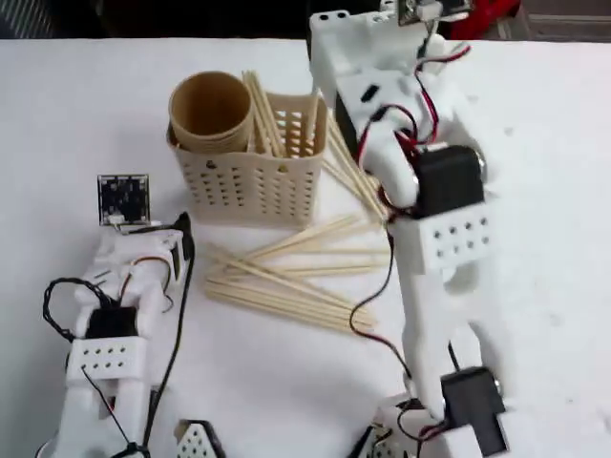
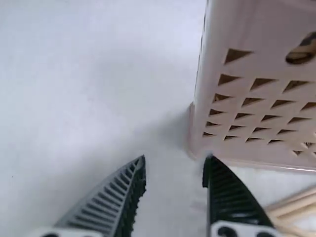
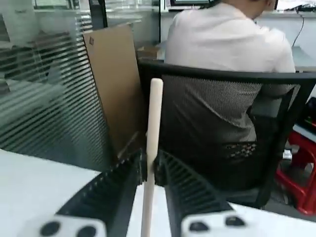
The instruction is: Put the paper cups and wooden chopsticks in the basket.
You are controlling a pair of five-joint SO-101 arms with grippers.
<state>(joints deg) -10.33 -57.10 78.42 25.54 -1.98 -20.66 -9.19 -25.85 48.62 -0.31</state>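
The left gripper (image 2: 174,165) hovers empty, jaws apart, just beside the basket (image 1: 253,181), which already holds the nested paper cups (image 1: 210,110) and a few leaning chopsticks (image 1: 270,114); how many cups are stacked is hard to tell. A loose pile of chopsticks (image 1: 286,277) lies on the table (image 1: 76,95) in front of the basket, so most of that job looks undone. The raised right gripper (image 3: 150,165) is clamped on a single chopstick (image 3: 155,113), its lower end cut off.

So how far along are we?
Done: paper cups sit stacked in the basket, with several chopsticks beside them. In hand: the right gripper is shut on one chopstick; the left gripper is open by the basket's corner. Left: the loose chopsticks piled on the table by the basket.
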